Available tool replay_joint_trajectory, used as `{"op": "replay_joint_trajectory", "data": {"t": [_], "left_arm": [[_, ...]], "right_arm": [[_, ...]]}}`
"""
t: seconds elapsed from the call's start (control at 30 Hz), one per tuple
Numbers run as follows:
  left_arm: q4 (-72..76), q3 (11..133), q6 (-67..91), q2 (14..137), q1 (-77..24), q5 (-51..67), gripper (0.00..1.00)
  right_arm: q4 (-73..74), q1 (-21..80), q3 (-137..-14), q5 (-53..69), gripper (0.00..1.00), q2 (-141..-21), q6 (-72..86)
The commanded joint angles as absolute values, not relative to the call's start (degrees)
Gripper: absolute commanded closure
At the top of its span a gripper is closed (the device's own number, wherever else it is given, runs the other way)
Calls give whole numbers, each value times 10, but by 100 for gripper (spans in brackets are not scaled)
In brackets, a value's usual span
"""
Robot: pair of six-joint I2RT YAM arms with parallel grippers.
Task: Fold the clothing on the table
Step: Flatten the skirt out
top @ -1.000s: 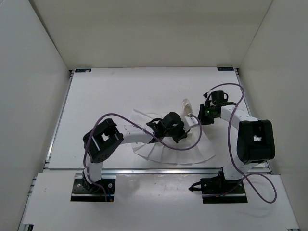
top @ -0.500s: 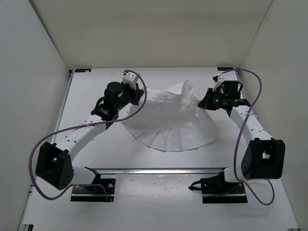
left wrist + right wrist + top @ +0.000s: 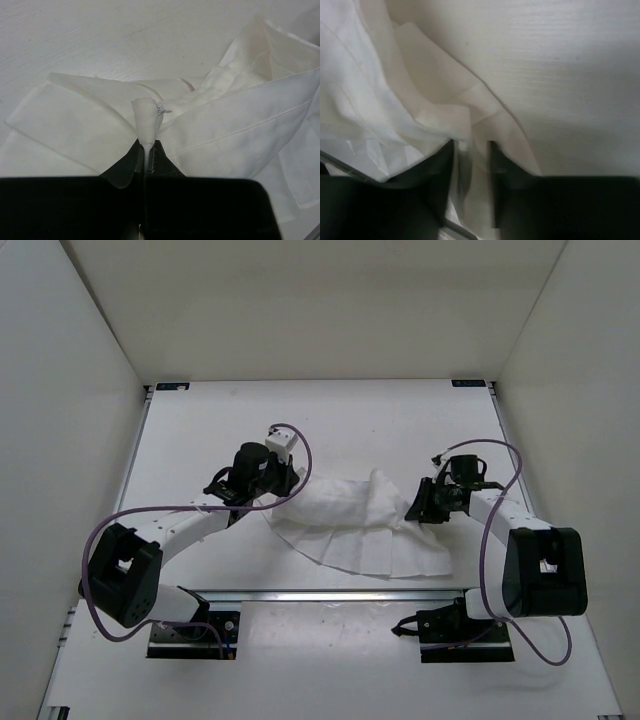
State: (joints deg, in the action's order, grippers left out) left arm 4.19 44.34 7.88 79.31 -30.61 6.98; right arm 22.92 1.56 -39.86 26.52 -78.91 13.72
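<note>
- Pinching a small peak of the clothing (image 3: 225, 125), the left gripper (image 3: 146, 152) is closed tight on it;
- right gripper (image 3: 470, 150): fingers slightly parted; cloth lies in the gap; no firm grip evident;
- clothing bunched mid-table between the arms; judged light, limp, crease-prone; best taken at hems or corners;
- table (image 3: 200, 430) flat, white, rail-edged; plain white walls (image 3: 300, 310) enclose three sides.
</note>
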Motion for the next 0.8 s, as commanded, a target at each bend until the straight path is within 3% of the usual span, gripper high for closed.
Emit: {"op": "replay_joint_trajectory", "data": {"t": [0.0,0.13,0.2,0.43,0.77], "left_arm": [[63,430,84,782,-305,88,100],[45,425,50,786,-326,103,100],[47,418,58,782,-319,120,100],[29,413,50,772,-295,139,100],[32,405,63,755,-270,170,100]], "right_arm": [[227,1,-395,277,60,-781,141],[195,10,-437,288,25,-785,133],[164,11,-457,304,12,-782,132],[15,26,-517,355,8,-823,108],[24,52,-621,461,12,-1011,91]]}}
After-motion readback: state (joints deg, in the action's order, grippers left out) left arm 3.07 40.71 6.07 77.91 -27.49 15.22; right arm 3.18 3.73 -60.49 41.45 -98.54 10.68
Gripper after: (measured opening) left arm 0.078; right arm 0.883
